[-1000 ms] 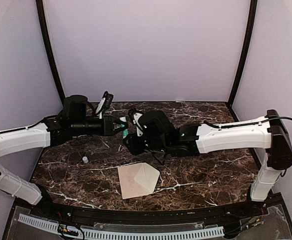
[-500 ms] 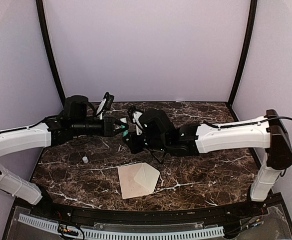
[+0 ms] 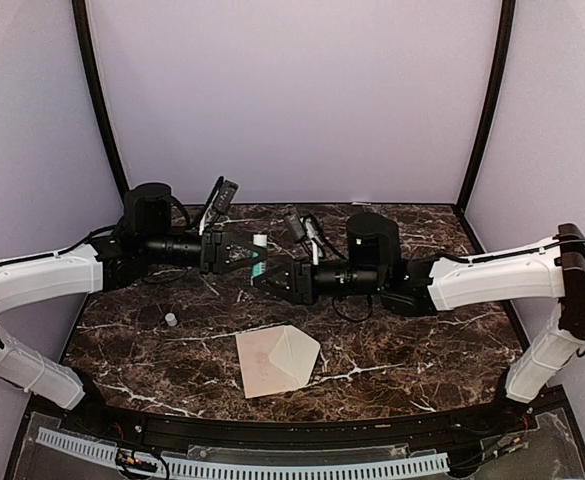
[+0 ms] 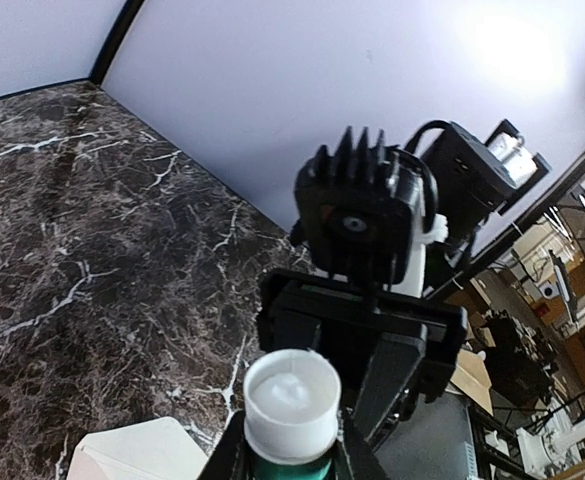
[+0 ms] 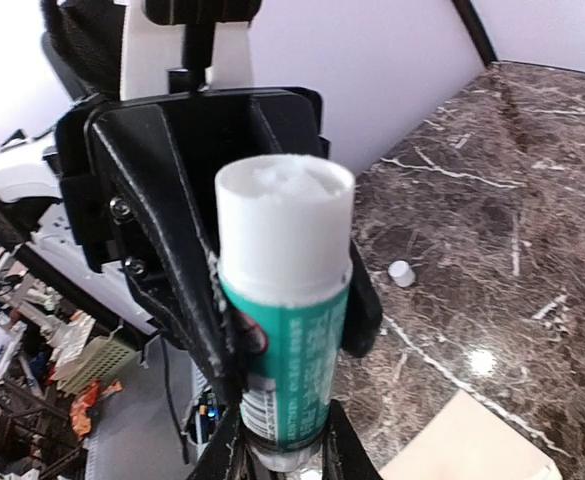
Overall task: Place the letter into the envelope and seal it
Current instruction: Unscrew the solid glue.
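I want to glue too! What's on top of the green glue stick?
No cap: bare white glue shows on top of the glue stick. A small white cap lies on the table. The stick's bottom end is hidden in the right gripper.

Pale lilac walls all round, black poles in the corners, dark white-veined marble table.

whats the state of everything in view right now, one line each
glue stick: uncapped, held off the table between both arms
cap: off, lying on the table on the left side
envelope: flat on the table, flap open, unsealed; whether the letter is inside cannot be told
left gripper: fingers closed on the glue stick's body
right gripper: fingers closed on the glue stick's base
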{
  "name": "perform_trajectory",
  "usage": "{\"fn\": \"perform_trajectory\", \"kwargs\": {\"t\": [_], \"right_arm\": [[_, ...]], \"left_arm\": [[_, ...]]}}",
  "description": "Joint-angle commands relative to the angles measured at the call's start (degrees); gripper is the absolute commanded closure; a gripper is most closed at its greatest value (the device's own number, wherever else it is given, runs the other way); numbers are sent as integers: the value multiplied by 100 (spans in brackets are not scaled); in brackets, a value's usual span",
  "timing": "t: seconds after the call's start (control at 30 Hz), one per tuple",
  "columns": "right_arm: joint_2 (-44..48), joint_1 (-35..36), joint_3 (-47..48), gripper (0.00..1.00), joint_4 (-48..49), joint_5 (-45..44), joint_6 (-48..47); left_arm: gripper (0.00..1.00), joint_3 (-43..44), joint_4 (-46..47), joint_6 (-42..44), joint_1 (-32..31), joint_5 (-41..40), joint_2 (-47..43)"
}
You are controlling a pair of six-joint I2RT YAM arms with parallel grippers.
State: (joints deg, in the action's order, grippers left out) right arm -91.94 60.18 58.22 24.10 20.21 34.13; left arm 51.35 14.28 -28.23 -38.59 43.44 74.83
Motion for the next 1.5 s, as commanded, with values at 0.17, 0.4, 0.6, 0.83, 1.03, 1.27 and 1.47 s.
{"fn": "perform_trajectory", "kwargs": {"t": [0.17, 0.4, 0.6, 0.83, 1.03, 1.27, 1.47], "right_arm": [[32, -43, -26, 100, 2054, 2241, 593], [274, -42, -213, 100, 1745, 1801, 424], [628, -47, -472, 66, 1362, 1090, 244], [1050, -53, -761, 34, 813, 200, 210], [1453, 219, -645, 32, -406, -1645, 122], [953, 600, 175, 36, -1941, -3128, 454], [167, 843, 940, 37, -2204, -3373, 573]], "left_arm": [[100, 6, 1195, -151, -516, 1832, 5], [100, -85, 1424, -255, -540, 1799, -64], [100, -148, 1229, -34, -529, 1255, -295], [100, -247, 653, 244, -337, -242, -831], [100, -231, -84, 168, -98, -1809, -916], [100, -397, -145, -97, -36, -2310, -851], [100, -450, -134, -274, -38, -2327, -669]]}}
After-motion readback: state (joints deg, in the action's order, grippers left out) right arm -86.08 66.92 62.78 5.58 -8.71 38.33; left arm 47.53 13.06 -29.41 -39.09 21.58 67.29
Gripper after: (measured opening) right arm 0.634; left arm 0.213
